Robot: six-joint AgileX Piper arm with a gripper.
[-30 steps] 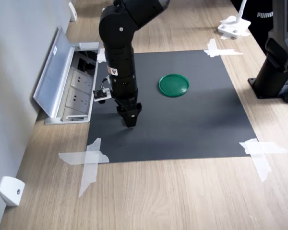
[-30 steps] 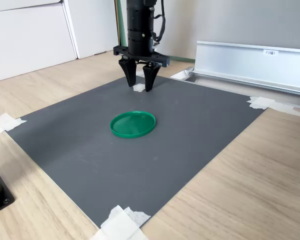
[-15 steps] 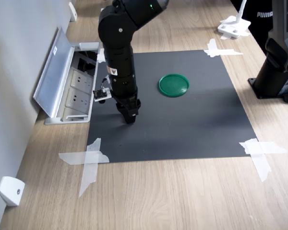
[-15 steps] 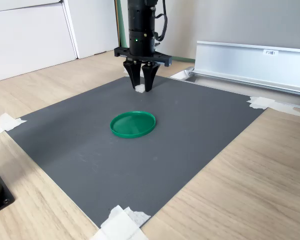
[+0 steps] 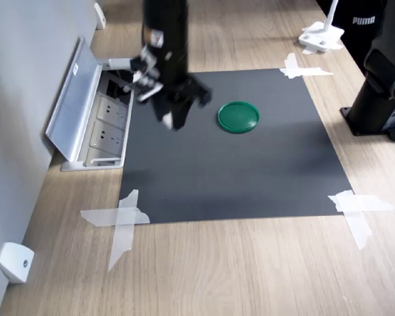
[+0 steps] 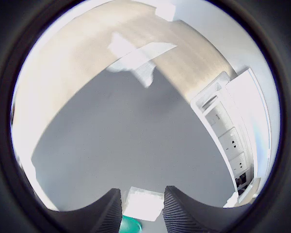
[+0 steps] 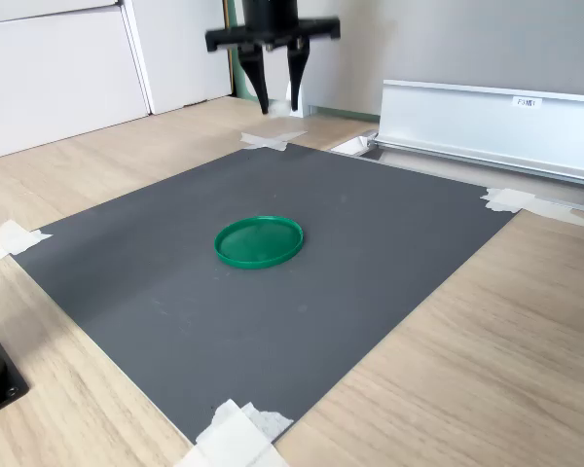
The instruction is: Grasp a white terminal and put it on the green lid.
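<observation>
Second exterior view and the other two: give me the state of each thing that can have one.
claw: raised above the mat, shut on the white terminal
white terminal: held between the claw's fingers, off the mat
green lid: flat on the mat, nothing on it
socket box cover: flipped open

Arm point(image 5: 164, 39) blurred above mat point(image 5: 250, 171), green lid point(image 5: 238, 116) to 1st ext. view's right.

You'll find the white terminal point(image 6: 142, 204) up off the mat, a small pale blocky piece pinched between the two dark fingers in the wrist view. The green lid point(image 5: 238, 116) point(image 7: 259, 241) lies flat on the dark mat, a round disc with a low raised rim, bare on top, toward the first exterior view's right.
</observation>
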